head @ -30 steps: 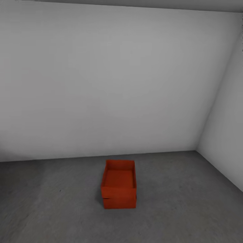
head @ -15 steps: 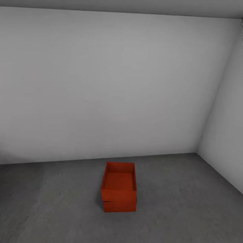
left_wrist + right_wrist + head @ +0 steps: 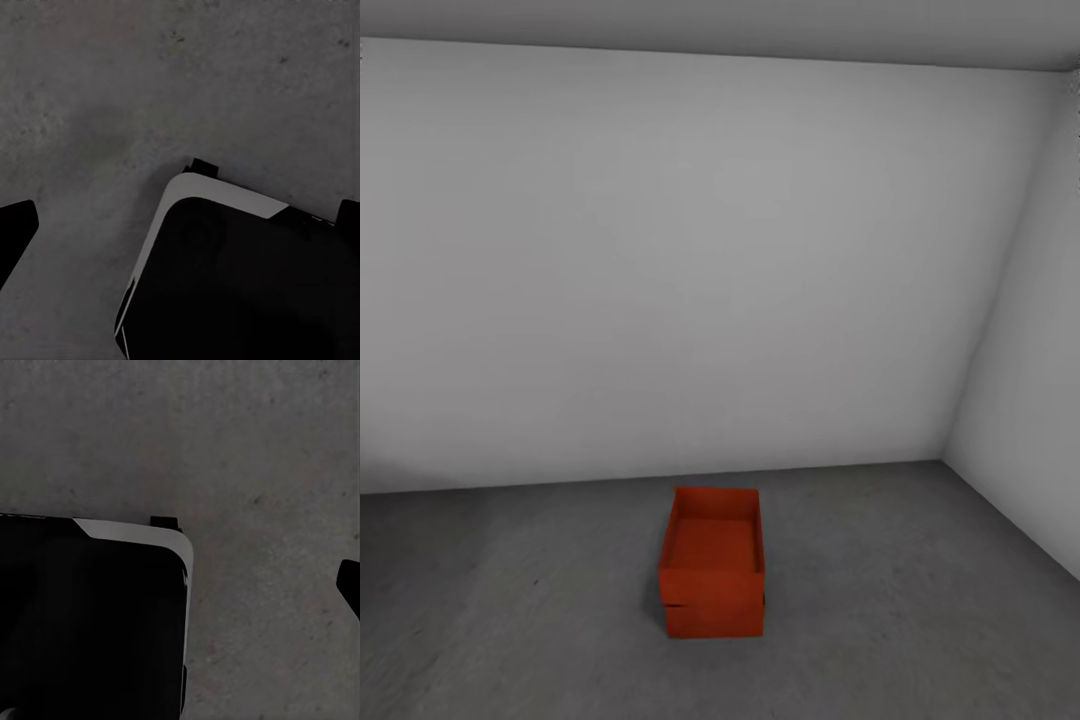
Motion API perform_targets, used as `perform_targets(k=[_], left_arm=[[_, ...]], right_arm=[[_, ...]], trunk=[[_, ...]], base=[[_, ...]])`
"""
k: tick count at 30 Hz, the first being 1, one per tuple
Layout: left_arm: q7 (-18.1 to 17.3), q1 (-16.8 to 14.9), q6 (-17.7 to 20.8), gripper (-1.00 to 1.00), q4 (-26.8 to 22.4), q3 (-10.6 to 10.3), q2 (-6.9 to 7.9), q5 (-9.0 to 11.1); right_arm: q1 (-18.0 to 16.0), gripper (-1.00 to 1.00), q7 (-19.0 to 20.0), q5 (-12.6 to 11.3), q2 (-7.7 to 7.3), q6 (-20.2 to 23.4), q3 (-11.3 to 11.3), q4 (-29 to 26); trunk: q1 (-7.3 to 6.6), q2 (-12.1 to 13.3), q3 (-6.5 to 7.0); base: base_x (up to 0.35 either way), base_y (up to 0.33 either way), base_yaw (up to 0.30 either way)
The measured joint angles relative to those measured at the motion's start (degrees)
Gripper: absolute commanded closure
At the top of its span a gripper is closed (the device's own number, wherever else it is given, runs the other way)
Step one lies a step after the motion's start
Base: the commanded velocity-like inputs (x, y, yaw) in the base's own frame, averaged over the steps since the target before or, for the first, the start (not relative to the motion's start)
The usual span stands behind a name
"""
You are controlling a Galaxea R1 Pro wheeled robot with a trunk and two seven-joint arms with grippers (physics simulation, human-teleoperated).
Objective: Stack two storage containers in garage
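already stacked: two storage containers (image 3: 712,565) on dark concrete floor (image 3: 920,600), at 6 o'clock in head view, near back wall (image 3: 660,260). task looks done. next, if anything: confirm stack sits square. grippers' opening: cannot tell.

The two storage containers (image 3: 712,575) were a plain orange-red, darker on the shaded inner walls. The floor (image 3: 510,610) was dark grey concrete, mottled and faintly speckled. The walls (image 3: 660,260) were plain pale grey. Beyond the black fingers (image 3: 13,234), the robot's base (image 3: 225,270) was black, edged white.
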Motion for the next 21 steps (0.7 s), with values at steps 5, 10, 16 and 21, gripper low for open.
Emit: perform_targets(k=[5, 10, 16, 21], left_arm=[[0.00, 0.19, 0.00, -1.00, -0.02, 0.00, -0.05, -0.07], [-0.05, 0.22, 0.00, -1.00, -0.02, 0.00, -0.53, -0.18], [-0.08, 0.22, 0.00, -1.00, -0.02, 0.00, -0.92, -0.34], [-0.08, 0.22, 0.00, -1.00, -0.03, 0.00, -1.02, -0.42]], right_arm=[[-0.02, -1.00, 0.00, -0.02, 0.00, 0.00, 0.00, 0.02], [-0.03, -1.00, 0.00, -0.02, 0.00, 0.01, 0.00, 0.04], [-0.03, -1.00, 0.00, -0.02, 0.00, 0.01, 0.00, 0.01], [-0.02, -1.00, 0.00, -0.02, -0.03, 0.03, 0.00, 0.04]], trunk=[[0.01, -0.03, 0.42], [0.01, -0.04, 0.88], [0.01, -0.04, 1.44], [0.01, -0.04, 1.91]], base=[[0.000, 0.000, 0.000], [0.000, 0.000, 0.000], [0.000, 0.000, 0.000], [0.000, 0.000, 0.000]])
